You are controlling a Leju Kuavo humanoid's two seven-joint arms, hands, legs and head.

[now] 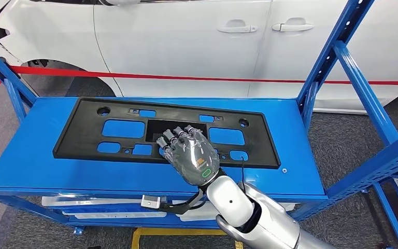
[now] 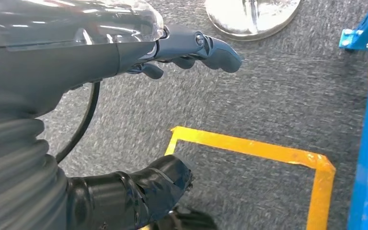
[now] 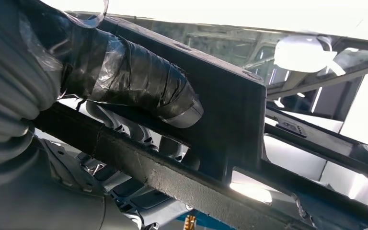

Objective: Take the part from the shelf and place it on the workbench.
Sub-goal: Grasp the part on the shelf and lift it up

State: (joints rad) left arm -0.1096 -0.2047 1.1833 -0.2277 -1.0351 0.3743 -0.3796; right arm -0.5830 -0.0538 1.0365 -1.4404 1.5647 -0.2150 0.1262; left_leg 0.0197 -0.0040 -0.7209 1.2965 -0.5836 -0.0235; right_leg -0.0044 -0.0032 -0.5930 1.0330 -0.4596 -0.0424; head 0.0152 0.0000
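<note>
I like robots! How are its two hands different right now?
The right hand reaches onto the black part on the blue shelf; the left hand hangs over grey carpet. The right hand's fingers curl around a bar of the part; the left hand holds nothing. Both have grey ribbed wrist covers.

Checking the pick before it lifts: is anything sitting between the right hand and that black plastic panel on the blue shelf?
Nothing visible does. The right hand already rests on the flat black plastic panel with cut-outs, its fingers reaching into an opening near the middle, thumb on the panel's face in the right wrist view. The blue metal shelf around it looks bare.
</note>
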